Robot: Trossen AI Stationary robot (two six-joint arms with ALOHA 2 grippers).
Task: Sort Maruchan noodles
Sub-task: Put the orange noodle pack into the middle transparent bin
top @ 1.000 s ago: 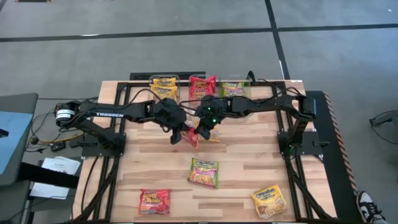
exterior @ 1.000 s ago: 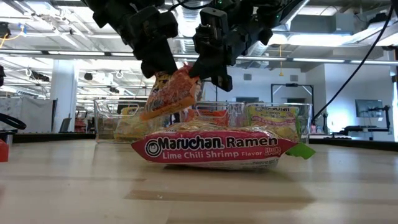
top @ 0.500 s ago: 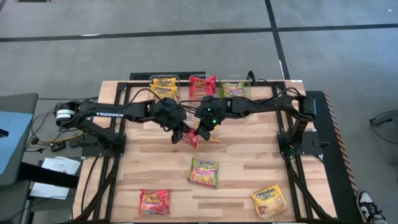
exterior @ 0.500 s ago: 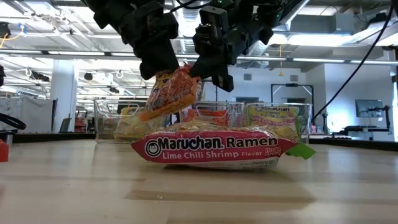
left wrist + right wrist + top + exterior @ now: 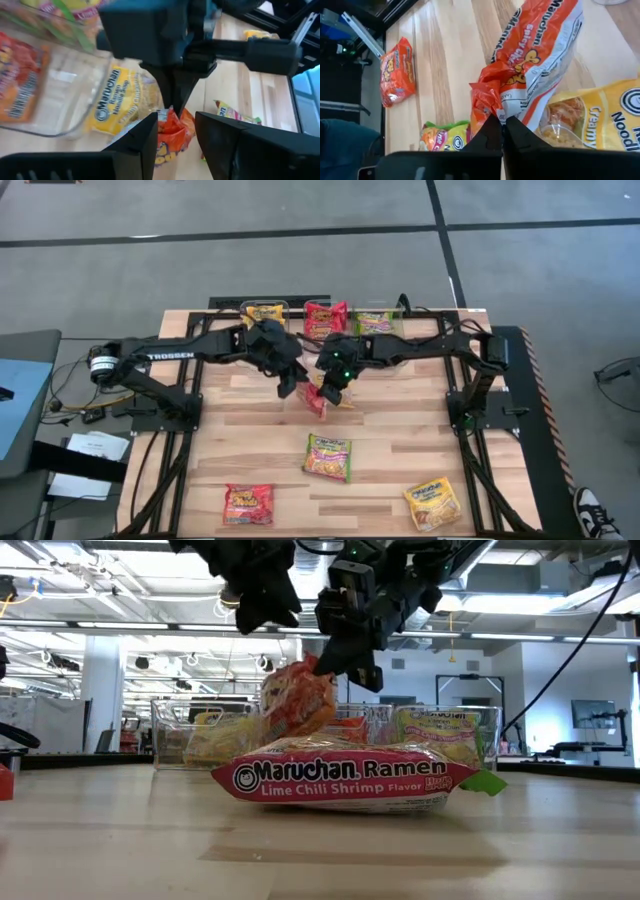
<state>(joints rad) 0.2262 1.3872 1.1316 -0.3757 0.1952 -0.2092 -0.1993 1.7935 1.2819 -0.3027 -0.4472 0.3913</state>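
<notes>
The right hand [image 5: 327, 393] hangs over the middle of the pale wooden slatted surface [image 5: 400, 440], its fingers pressed together on the crimped top edge of a crinkly orange-red plastic ramen packet [image 5: 298, 700], which dangles clear of the surface with its long axis running down and tilted. The left hand [image 5: 288, 387] sits just beside it on the left, fingers spread and apart from the packet, so the packet's weight appears to rest on the right hand alone. The relation that matters next: the held packet lies just in front of the row of three clear plastic bins [image 5: 325, 308] along the far edge, and the middle bin already holds a red packet [image 5: 322, 316], with a yellow one [image 5: 263, 311] in the left bin and a green one [image 5: 373, 321] in the right. The right arm is the nearer and the only one gripping, so a short carry toward the far edge to the middle bin looks likely. A yellow creamy-flavour packet [image 5: 600, 125] lies on the surface directly beneath the dangling one and could be brushed. Still loose nearer the front are a green-and-pink lime chili shrimp packet [image 5: 328, 456], a red packet [image 5: 248, 502] and a yellow packet [image 5: 433, 502].
</notes>
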